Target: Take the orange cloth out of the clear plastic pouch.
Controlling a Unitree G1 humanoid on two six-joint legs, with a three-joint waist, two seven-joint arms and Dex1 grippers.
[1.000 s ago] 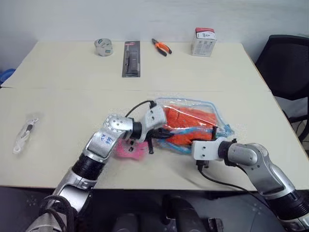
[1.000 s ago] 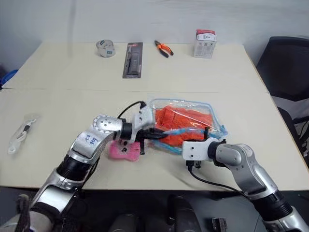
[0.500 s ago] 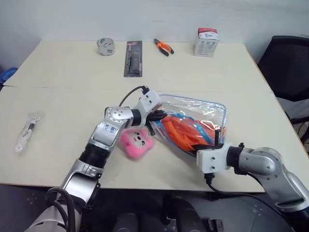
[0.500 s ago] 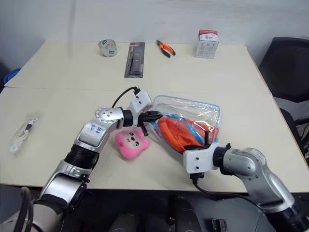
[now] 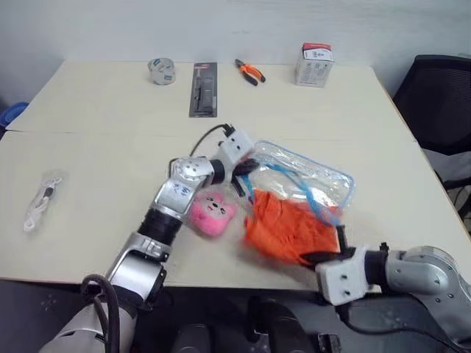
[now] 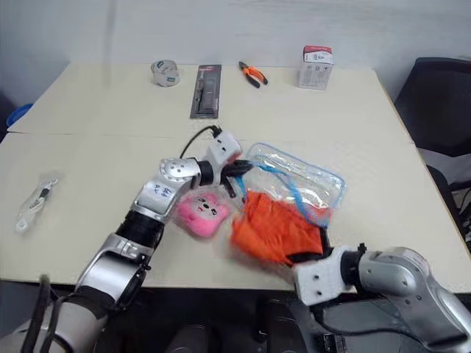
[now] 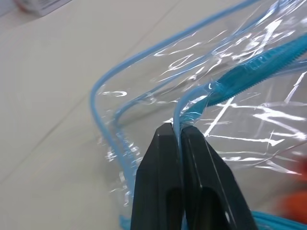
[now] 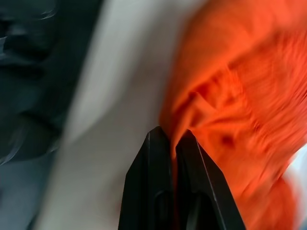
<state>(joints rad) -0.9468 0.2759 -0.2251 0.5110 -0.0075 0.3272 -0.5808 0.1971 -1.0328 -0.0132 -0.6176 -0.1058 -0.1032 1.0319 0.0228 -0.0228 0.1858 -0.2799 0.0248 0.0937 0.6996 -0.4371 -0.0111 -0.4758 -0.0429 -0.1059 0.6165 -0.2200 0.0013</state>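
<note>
Clear plastic is what the left gripper [image 7: 173, 132] must keep pinned — its jaws are clenched on the blue-trimmed edge of the clear plastic pouch [image 5: 309, 176], just beyond the pink plush charm [image 5: 210, 212], and holding that edge firm gives the pull something to work against. To the right, the right gripper [image 8: 172, 139] is clamped on a fold of the orange cloth [image 5: 291, 232] and should, I judge, draw toward the table's near edge — the cloth, bright and crumpled, lies almost wholly outside the pouch.
</note>
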